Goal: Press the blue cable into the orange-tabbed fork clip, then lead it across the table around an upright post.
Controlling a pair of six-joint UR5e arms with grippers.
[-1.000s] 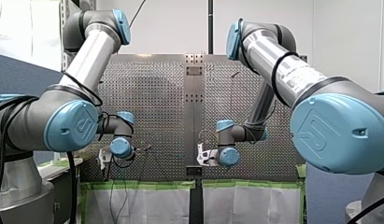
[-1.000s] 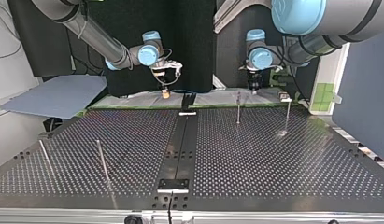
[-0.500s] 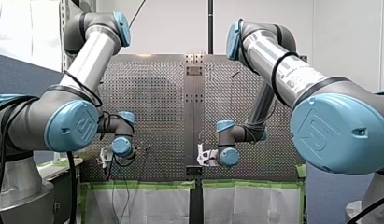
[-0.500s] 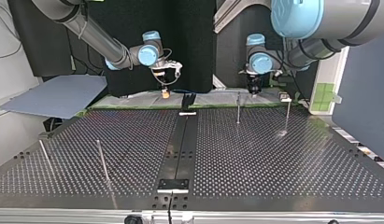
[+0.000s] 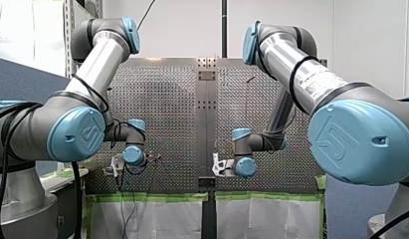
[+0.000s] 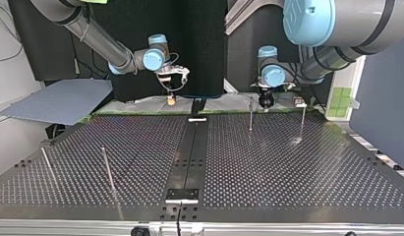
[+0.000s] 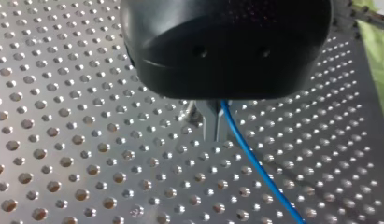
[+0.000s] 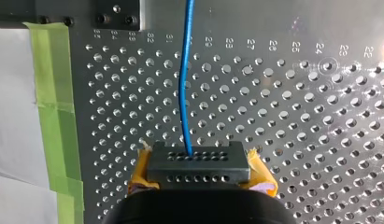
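My left claw [image 7: 214, 125] pinches the blue cable [image 7: 255, 164] just over the desk [image 7: 87, 140]; my right claw [image 8: 198, 161] clamps it too with yellow pads [image 8: 262, 175].

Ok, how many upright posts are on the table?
4, by the top view: far post right of the middle, far right post beside it, near post and near left post at the left. Others may be hidden.
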